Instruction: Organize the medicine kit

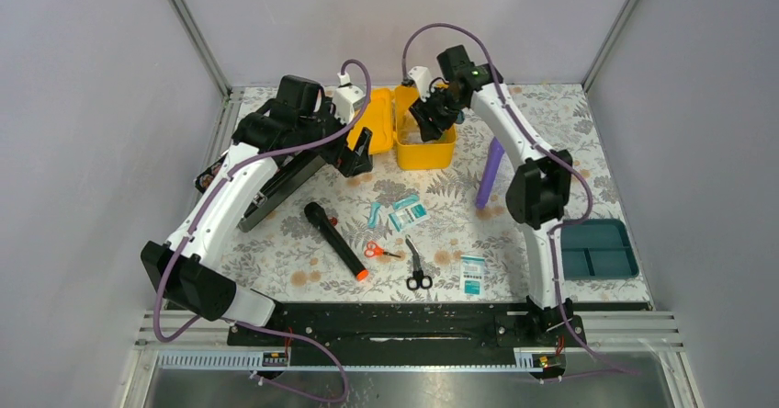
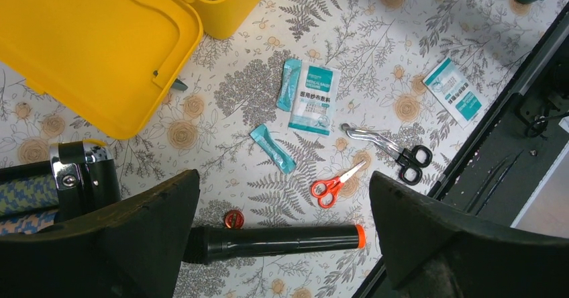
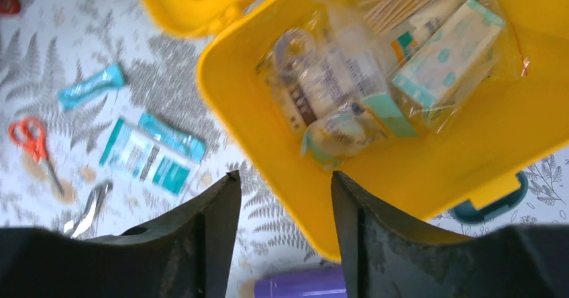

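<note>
The yellow medicine kit (image 1: 424, 153) stands open at the back middle, its lid (image 1: 378, 119) folded out to the left. A clear bag of supplies (image 3: 376, 63) lies inside the box (image 3: 429, 170). The teal insert tray (image 1: 599, 249) sits apart at the right edge. My right gripper (image 1: 430, 125) hovers over the box, open and empty; its wrist view shows the gripper (image 3: 284, 175) above the box's rim. My left gripper (image 1: 358, 157) is beside the lid, open and empty (image 2: 283, 177), over the loose items.
On the mat lie a black microphone (image 2: 268, 241), orange scissors (image 2: 335, 185), black scissors (image 2: 396, 152), a gauze packet (image 2: 313, 98), two teal sachets (image 2: 273, 148), another packet (image 2: 455, 91), a red cap (image 2: 233, 219) and a purple tube (image 1: 490, 174). A black tray of rolls (image 1: 276, 187) lies left.
</note>
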Robot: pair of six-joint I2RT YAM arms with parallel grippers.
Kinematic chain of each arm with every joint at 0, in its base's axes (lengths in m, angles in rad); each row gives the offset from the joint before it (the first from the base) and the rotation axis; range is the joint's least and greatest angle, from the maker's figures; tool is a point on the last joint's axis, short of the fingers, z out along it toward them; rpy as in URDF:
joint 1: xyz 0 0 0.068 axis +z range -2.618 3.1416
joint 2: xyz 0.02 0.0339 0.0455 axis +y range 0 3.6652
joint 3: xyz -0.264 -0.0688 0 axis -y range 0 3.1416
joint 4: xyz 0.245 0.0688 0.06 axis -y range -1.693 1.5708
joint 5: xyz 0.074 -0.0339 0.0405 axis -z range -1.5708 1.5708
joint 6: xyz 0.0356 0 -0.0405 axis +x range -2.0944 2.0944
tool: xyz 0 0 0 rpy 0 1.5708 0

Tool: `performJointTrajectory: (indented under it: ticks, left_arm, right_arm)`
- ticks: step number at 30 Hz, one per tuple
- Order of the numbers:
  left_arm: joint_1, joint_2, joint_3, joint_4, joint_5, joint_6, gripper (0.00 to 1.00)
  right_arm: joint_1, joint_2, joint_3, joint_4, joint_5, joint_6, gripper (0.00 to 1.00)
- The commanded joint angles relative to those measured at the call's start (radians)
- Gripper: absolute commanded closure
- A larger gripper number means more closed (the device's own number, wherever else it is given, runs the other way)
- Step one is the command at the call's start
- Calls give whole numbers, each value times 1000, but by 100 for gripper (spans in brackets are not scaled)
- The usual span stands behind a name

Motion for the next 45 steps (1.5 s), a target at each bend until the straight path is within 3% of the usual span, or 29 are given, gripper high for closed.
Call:
performJointTrajectory:
  ticks: [1, 6, 13, 20, 23, 29, 31, 34, 45]
  left_arm:
    - [8, 5, 32, 63, 35, -38, 4]
    - [8, 5, 59, 41, 87, -28, 4]
    - [8, -29, 61, -6, 76, 8, 4]
    - [8, -62, 34, -7, 65, -3, 4]
    - [8, -64, 31, -6, 58, -1, 4]
    - [8, -54, 41, -2, 69, -7, 4]
    - [8, -48, 44, -2, 76, -9, 4]
    - [8, -42, 49, -2, 88, -8, 4]
    - [6, -39, 28, 31, 114, -26, 5]
  right_arm:
    - [-10, -183, -157, -20, -181, -311, 39]
    - [-8, -173, -212, -37, -239, -590, 37]
    - [-4, -21, -26, -73, -170, -602, 44]
    - [-3, 2, -35, -111, -183, -679, 51]
    - [-2, -2, -53, -128, -180, -696, 57]
    - [-2, -8, -77, -155, -160, -702, 80]
    - [-3, -19, -99, -156, -155, -705, 91]
    - [-3, -45, -136, -156, -147, -713, 100]
    - [-5, -233, -426, -98, -92, -753, 100]
